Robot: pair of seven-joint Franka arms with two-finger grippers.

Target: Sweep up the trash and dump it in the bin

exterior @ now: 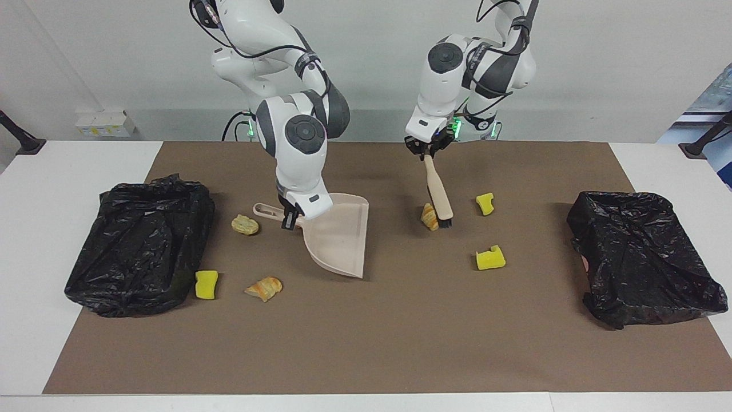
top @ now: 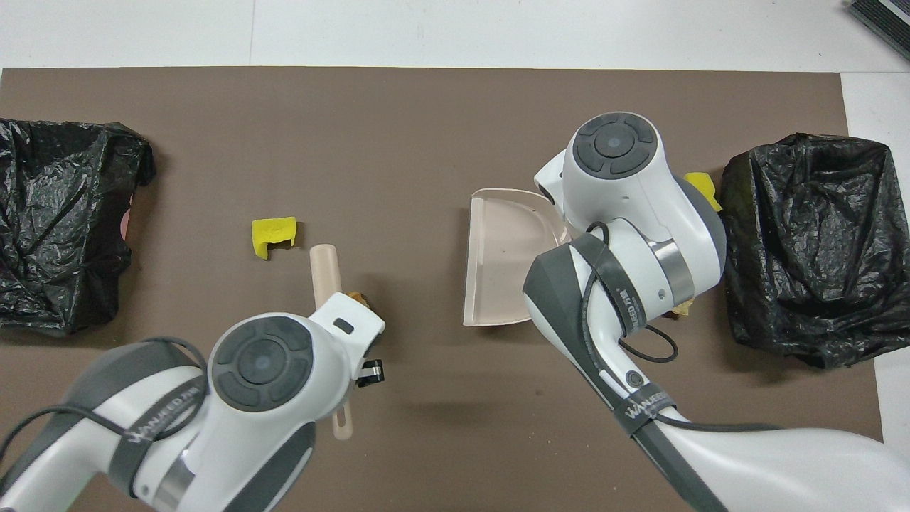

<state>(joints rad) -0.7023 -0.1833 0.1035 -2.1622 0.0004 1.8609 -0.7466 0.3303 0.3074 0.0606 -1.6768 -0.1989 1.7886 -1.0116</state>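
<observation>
Glossy crinkled black plastic bin bags (exterior: 140, 243); smooth beige plastic dustpan (exterior: 337, 237); matt brown mat (exterior: 400, 332)

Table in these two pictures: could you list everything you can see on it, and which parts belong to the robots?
yellow sponge pieces: three, bright yellow; two toward the left arm's end, one beside the bag at the right arm's end
bread pieces: three visible, golden-brown; one at the brush's bristles, one beside the dustpan's handle, one farther from the robots
black bin bags: two, one at each end
dustpan: one, beige, mid-mat
brush: one, beige handle, dark bristles
brown mat: one, on the white table
left gripper: holds the brush
right gripper: holds the dustpan's handle
</observation>
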